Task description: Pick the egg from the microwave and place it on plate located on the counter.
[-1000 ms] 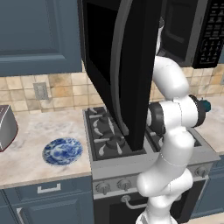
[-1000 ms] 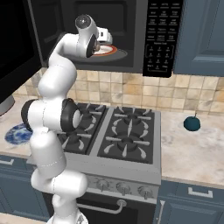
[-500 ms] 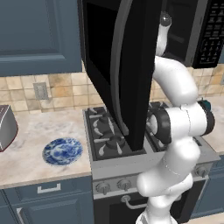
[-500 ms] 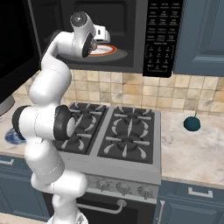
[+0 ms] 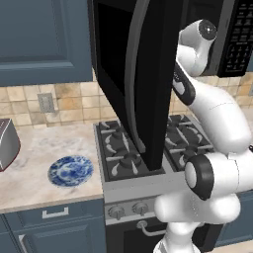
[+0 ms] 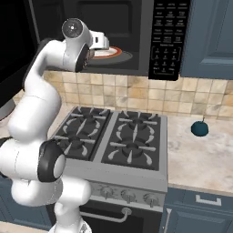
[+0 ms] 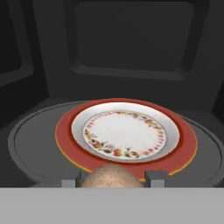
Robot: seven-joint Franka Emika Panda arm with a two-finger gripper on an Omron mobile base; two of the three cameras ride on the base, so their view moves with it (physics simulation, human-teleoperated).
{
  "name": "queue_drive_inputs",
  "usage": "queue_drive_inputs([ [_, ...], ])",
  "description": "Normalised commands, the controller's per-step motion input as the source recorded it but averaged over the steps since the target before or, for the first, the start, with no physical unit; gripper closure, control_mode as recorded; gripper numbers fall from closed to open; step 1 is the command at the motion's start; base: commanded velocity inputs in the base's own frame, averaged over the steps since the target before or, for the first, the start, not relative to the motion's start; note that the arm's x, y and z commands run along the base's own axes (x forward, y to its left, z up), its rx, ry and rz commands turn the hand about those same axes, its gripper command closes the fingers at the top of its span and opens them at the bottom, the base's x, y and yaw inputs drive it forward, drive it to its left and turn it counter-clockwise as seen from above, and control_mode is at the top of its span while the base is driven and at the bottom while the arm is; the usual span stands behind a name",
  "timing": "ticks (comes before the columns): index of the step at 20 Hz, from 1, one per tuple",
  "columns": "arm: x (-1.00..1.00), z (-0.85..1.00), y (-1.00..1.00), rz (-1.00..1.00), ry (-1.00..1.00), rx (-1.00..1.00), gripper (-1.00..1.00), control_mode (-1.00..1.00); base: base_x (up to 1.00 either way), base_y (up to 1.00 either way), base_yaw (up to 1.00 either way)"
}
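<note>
The tan speckled egg [image 7: 111, 176] sits between my two finger tips [image 7: 155, 177] at the bottom of the hand view, just in front of a red-rimmed floral dish [image 7: 126, 133] on the microwave turntable. My gripper [image 7: 112, 180] is shut on the egg. In the right base view the gripper [image 6: 104, 44] sits at the mouth of the open microwave [image 6: 169, 38]. The microwave's tall black door [image 5: 136, 79] swings out over the stove. The blue-and-white plate [image 5: 70, 171] lies on the beige counter [image 5: 37, 148] left of the stove.
The black gas stovetop [image 6: 119, 136] lies below the microwave. A dark teal round object with a stem [image 6: 199, 128] rests on the right counter [image 6: 202, 159]. A silver toaster [image 5: 7, 144] stands at the far left. The open door blocks the straight path between hand and plate.
The arm's elbow has swung outward and lower while the hand stays at the microwave mouth, drawn back and down slightly. The plate and door have not moved.
</note>
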Motion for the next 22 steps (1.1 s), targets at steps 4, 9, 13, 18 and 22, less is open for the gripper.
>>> queue_drive_inputs([
  [4,-0.98,0.0,-0.03,0.07,0.0,0.0,1.0,-1.0,0.0,0.0,0.0],
  [9,-0.74,-0.01,-0.06,0.14,0.02,0.0,1.0,-1.0,0.0,0.0,0.0],
  [13,-0.44,-0.2,-0.03,0.18,0.08,0.0,1.0,-1.0,0.0,0.0,0.0],
  [18,-0.14,-0.41,0.0,0.23,0.08,0.0,1.0,-1.0,0.0,0.0,0.0],
  [22,-0.06,-0.7,0.0,0.2,0.04,0.0,1.0,-1.0,0.0,0.0,0.0],
])
